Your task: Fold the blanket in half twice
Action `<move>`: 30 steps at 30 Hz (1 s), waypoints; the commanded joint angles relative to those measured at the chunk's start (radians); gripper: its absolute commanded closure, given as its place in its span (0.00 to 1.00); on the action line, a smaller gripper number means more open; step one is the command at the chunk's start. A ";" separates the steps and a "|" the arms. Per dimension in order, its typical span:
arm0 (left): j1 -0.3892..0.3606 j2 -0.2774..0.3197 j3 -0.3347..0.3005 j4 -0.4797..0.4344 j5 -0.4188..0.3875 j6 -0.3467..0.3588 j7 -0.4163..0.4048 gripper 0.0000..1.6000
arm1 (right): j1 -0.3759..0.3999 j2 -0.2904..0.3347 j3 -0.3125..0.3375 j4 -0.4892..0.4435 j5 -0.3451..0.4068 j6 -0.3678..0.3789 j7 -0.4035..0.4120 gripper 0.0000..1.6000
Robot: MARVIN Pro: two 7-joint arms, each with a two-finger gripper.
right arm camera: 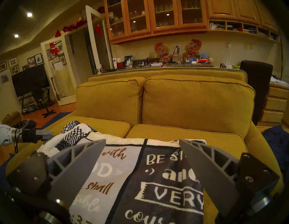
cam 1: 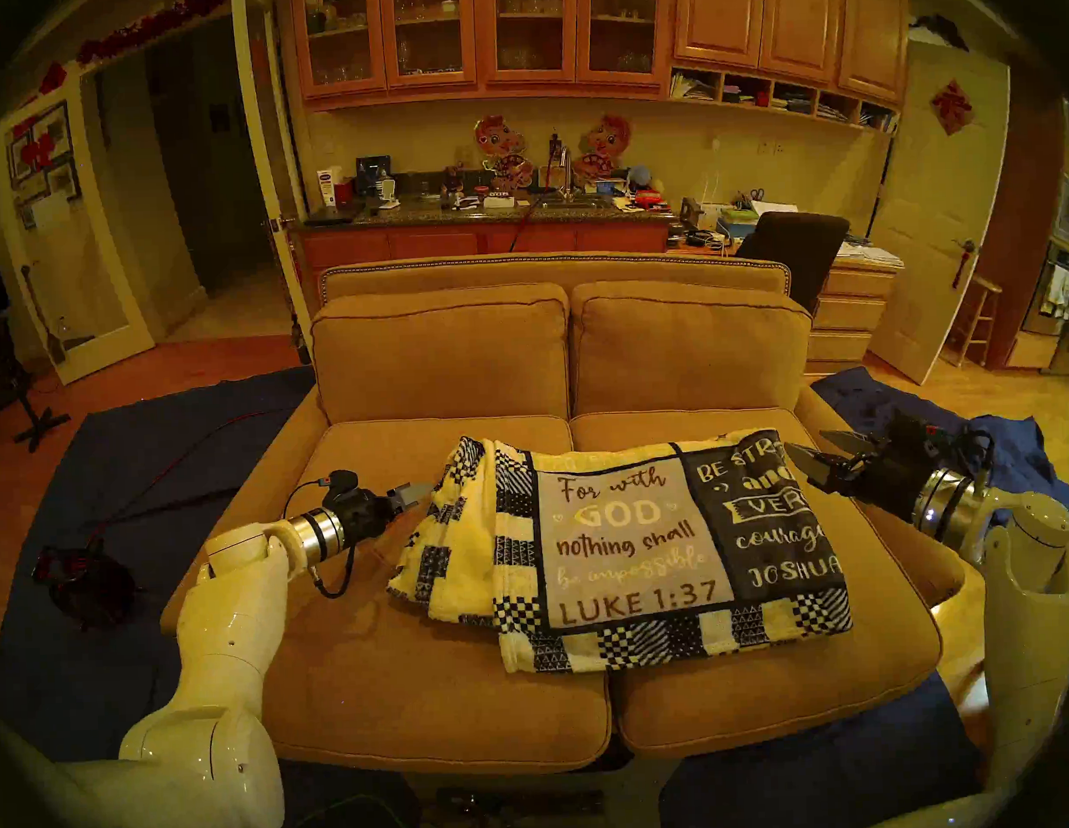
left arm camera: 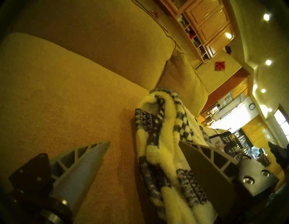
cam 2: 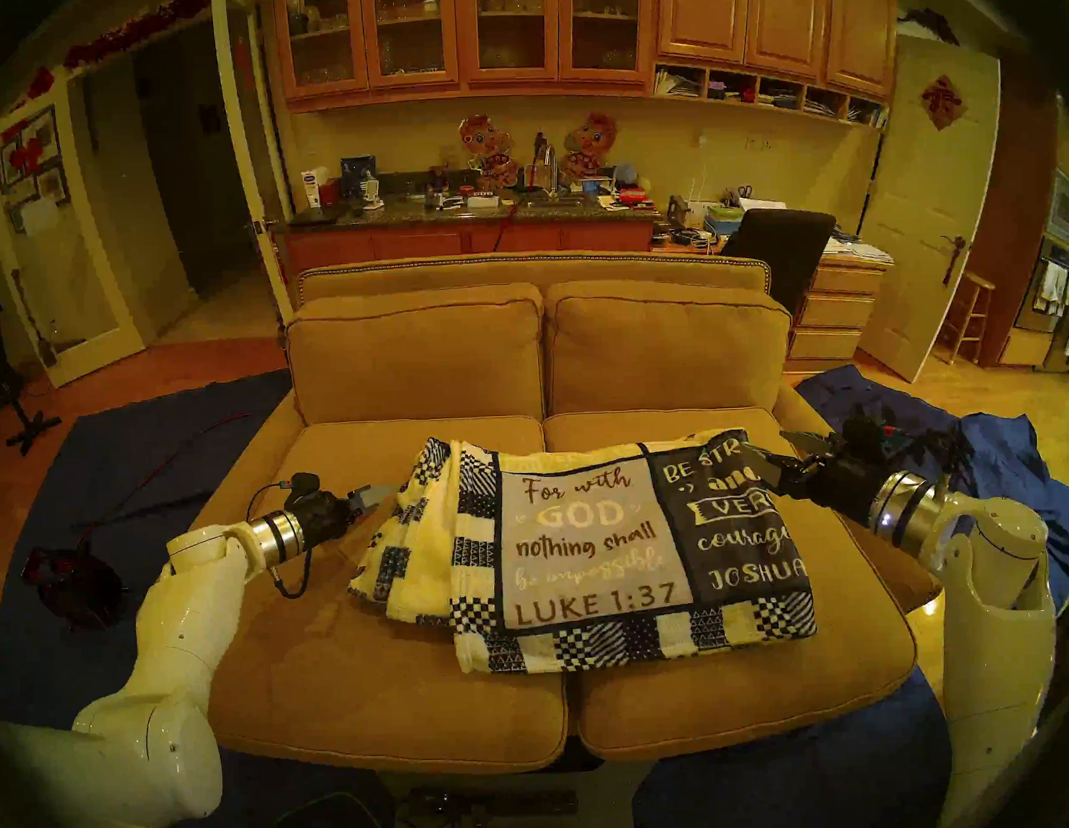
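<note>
- We see the Bible-verse fleece blanket lying folded on the tan loveseat, across the seam between the two seat cushions, its long axis running left to right.
- Our left gripper sits just beside the blanket's bunched left edge, which lies to its right; its jaws gape wide and hold nothing.
- Our right gripper hovers over the far right corner, jaws also wide and empty. The left looks nearer to cloth.
- Only the left wrist view shows the stacked plush layers at that edge between the fingers; the head views show the whole outline.
</note>
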 commanded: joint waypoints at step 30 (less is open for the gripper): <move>-0.250 0.014 0.139 0.343 0.053 -0.161 -0.156 0.00 | 0.005 0.004 0.005 -0.009 0.001 -0.001 -0.001 0.00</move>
